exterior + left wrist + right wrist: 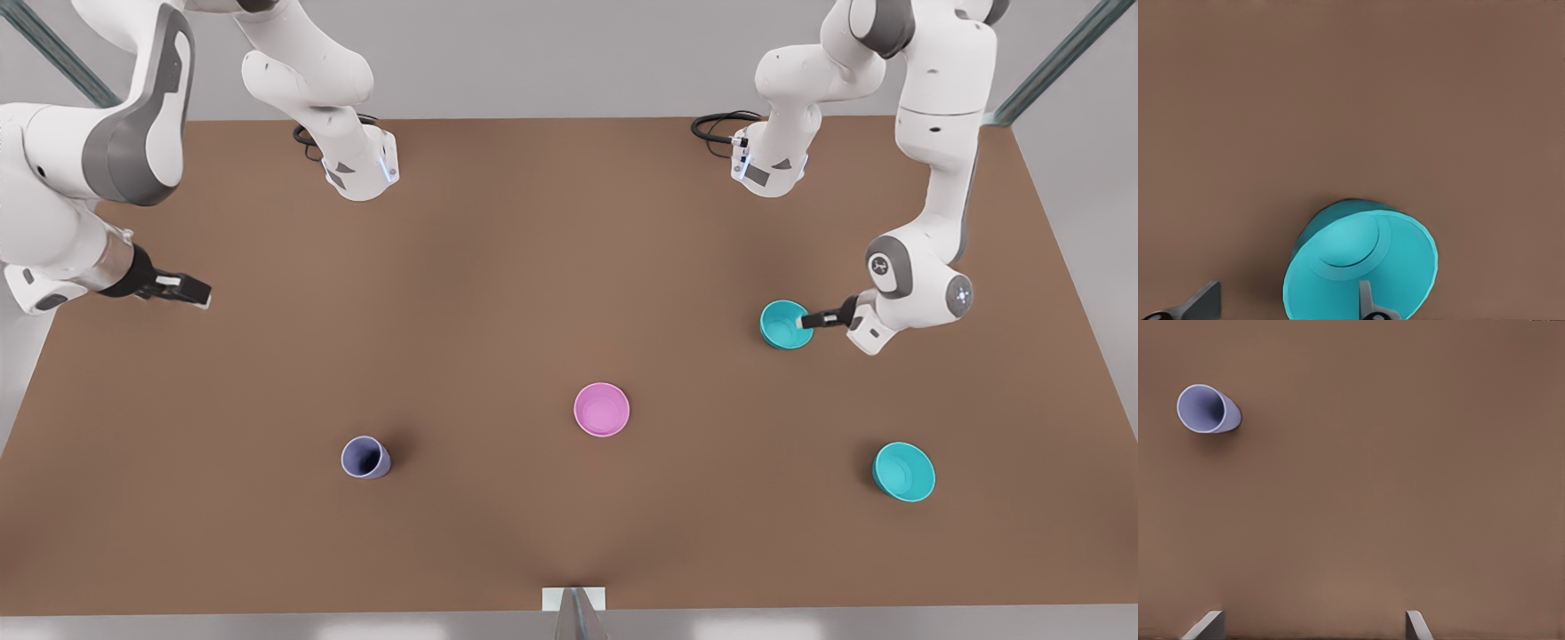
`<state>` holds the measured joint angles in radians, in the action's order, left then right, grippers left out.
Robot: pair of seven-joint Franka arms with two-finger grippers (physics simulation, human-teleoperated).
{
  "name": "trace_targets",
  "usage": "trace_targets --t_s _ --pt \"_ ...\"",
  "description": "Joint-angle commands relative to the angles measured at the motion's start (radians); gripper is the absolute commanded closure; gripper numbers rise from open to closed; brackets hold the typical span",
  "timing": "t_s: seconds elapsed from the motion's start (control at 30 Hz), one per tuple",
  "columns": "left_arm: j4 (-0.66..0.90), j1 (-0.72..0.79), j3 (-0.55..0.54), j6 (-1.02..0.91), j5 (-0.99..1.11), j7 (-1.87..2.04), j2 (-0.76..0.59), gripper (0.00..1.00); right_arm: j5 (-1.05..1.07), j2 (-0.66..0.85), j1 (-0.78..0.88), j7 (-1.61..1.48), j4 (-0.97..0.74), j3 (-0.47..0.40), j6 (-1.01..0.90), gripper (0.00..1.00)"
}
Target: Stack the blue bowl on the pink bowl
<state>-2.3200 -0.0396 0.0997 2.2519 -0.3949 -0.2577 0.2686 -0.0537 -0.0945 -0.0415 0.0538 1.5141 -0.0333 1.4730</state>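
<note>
Brown tabletop (533,267) carries four small plastic things. The blue bowl (784,324) stands toward the front view's right, and the left gripper (807,322) is at it. In the left wrist view this bowl (1361,263) lies close below the camera: one finger (1366,300) reaches inside its rim and the other finger (1201,303) is outside, well apart from the wall, so the gripper is wide open and straddles the rim without pinching it. The pink bowl (602,410) sits upright near the middle of the tabletop, well apart from the blue bowl and free of any gripper. A slightly wider teal bowl (903,472) stands nearer the front view's right corner. A bluish-purple cup (365,458) stands on the front view's left half. The right gripper (197,294) hangs above the tabletop at the front view's left edge, open and holding nothing; this arm waits.
</note>
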Motion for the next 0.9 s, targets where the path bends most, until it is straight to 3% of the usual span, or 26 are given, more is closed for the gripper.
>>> trace_targets --t_s 0.0,0.2,0.23,0.27,0.3,0.4,0.43,0.5,0.57,0.73,0.87 --pt "-0.012 0.007 0.000 0.124 -0.018 -0.301 0.008 0.00 -0.031 -0.001 0.000 -0.460 0.000 0.001 -0.049 0.00" --pt "-0.018 0.017 0.000 0.113 -0.021 -0.298 0.044 0.00 -0.023 0.001 -0.001 -0.425 -0.009 0.001 -0.054 0.00" --pt "-0.018 0.017 0.000 0.113 -0.027 -0.298 0.046 0.11 -0.018 0.002 -0.001 -0.417 -0.015 0.001 -0.056 0.00" --pt "-0.018 0.021 0.000 0.113 -0.027 -0.298 0.046 0.29 -0.018 0.004 -0.001 -0.394 -0.018 0.000 -0.057 0.00" --pt "-0.018 0.023 0.000 0.113 -0.027 -0.296 0.052 0.34 -0.021 0.002 -0.001 -0.394 -0.029 0.000 -0.059 0.00" --pt "-0.016 0.027 0.000 0.113 -0.051 -0.296 0.057 0.36 -0.021 -0.001 -0.001 -0.396 -0.029 0.000 -0.060 0.00" --pt "-0.016 0.029 0.000 0.112 -0.051 -0.294 0.057 0.41 -0.021 -0.001 -0.001 -0.396 -0.029 0.000 -0.060 0.00" --pt "-0.013 0.029 0.000 0.101 -0.051 -0.294 0.057 0.63 -0.021 -0.001 -0.001 -0.396 -0.028 0.000 -0.060 0.00" --pt "-0.010 0.029 0.000 0.094 -0.051 -0.293 0.055 0.78 -0.021 -0.002 -0.001 -0.396 -0.028 0.000 -0.060 0.00" --pt "0.054 0.029 0.002 0.021 -0.041 -0.264 0.046 0.79 -0.021 -0.008 -0.001 -0.402 -0.028 0.000 -0.059 0.00" --pt "0.185 0.087 -0.035 -0.089 -0.035 0.021 0.015 0.79 -0.021 -0.010 -0.001 -0.405 -0.025 0.000 -0.059 0.00"
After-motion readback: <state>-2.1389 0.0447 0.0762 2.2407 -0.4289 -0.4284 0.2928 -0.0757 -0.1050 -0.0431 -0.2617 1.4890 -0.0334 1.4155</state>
